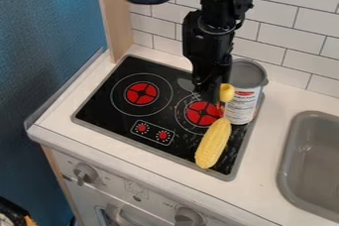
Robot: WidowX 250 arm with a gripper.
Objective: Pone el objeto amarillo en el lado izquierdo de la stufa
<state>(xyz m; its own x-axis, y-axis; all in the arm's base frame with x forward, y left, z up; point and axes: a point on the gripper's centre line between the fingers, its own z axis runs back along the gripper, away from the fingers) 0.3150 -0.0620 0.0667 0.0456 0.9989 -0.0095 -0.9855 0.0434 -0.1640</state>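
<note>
The gripper (pixel 213 96), clenched or released I cannot tell, hangs at two o'clock on the stove (pixel 106 116) and should move onward, avoiding the can (pixel 244 102).

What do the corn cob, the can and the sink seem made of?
Corn cob: likely molded plastic, satin, with regular kernel ridges in uniform yellow. Can: metal or cardboard, I can't tell which under its printed white label. Sink: smooth gray, probably plastic, with rounded edges and no mirror-like shine.
</note>
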